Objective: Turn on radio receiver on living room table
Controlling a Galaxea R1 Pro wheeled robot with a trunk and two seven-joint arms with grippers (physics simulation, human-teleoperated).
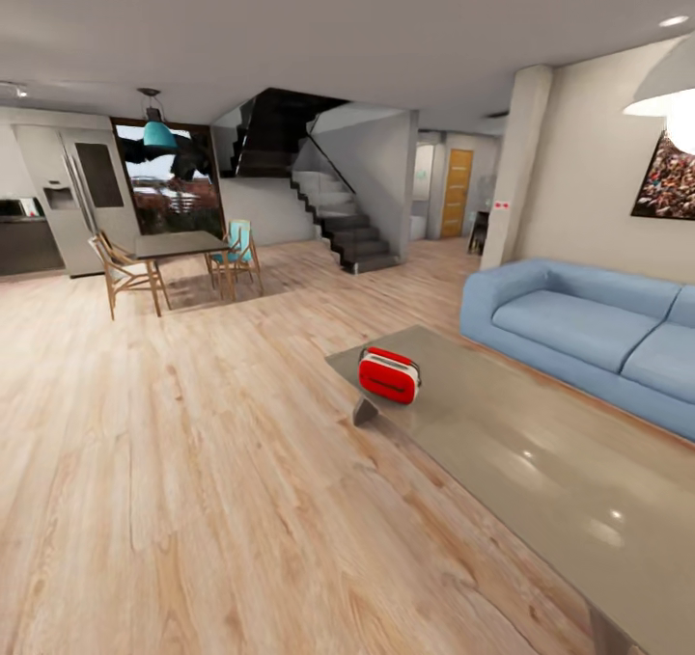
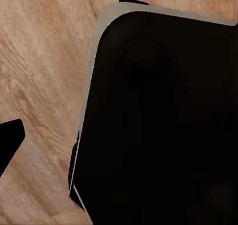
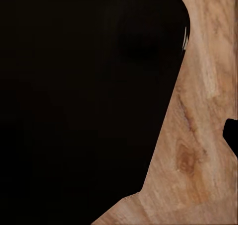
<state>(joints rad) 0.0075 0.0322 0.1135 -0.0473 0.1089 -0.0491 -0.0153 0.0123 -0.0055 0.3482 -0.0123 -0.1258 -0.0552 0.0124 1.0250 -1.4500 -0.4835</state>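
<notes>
In the head view the red radio receiver (image 1: 389, 374) stands at centre frame, near the far corner of the glossy table (image 1: 541, 462), with the blue sofa (image 1: 589, 332) at right and wood floor (image 1: 174, 462) lower left. The step in hand looks like the approach: best to drive close along the table's near edge before reaching. In both wrist views a dark body blocks most of the frame over floor planks (image 2: 39, 76), so I cannot tell either gripper's opening.
</notes>
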